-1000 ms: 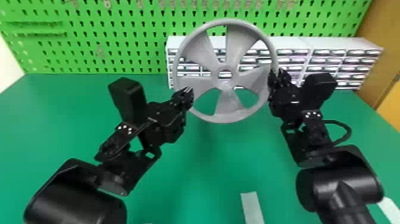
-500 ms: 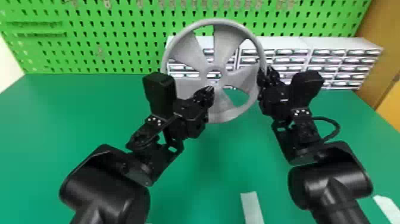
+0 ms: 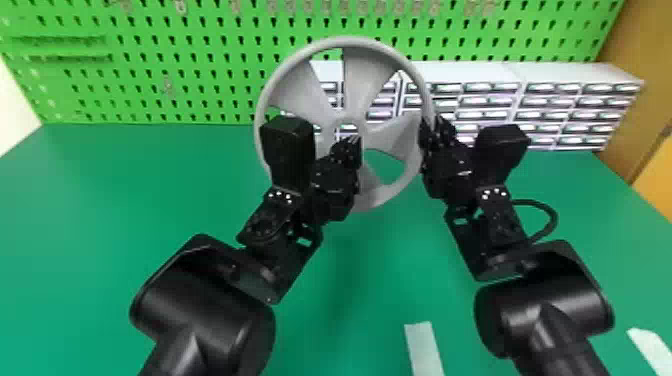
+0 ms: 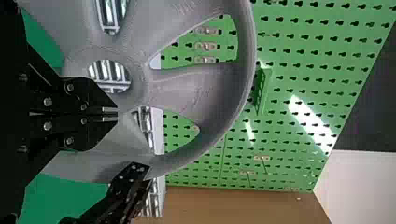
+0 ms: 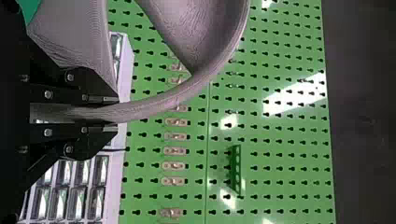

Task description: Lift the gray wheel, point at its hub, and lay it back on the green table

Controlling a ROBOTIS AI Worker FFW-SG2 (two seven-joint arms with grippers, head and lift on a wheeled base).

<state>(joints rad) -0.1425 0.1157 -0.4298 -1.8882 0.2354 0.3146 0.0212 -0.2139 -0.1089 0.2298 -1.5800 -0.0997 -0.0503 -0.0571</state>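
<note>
Green pegboard [image 3: 205,82] behind; gray wheel [image 3: 367,70] raised, hub pointing in hand

Background: drawer units [image 3: 465,72] stand against the pegboard, beyond the wheel; the green worktop [image 3: 125,200] extends below.

Lift: complete; the wheel is upright and clear of the worktop; the right end effector [image 5: 116,113] grasps it by the rim, one finger on each face; the body of the wheel extends to the left of that grip.

Pointing: in hand, judged close to complete; the left end effector [image 4: 116,115] is clenched on nothing and is directed at the hub [image 4: 140,81], its tips just beside the central opening; whether the tips touch the wheel cannot be determined.

Remaining: finish the indication; withdraw the left end effector from the wheel; lower the wheel and lay it on the worktop; release the rim.

Caution: the rim is the sole visible hold; pressure from the left end effector at the hub could rotate the wheel within the grip; tilting the wheel to lay it down may require support from both sides.
</note>
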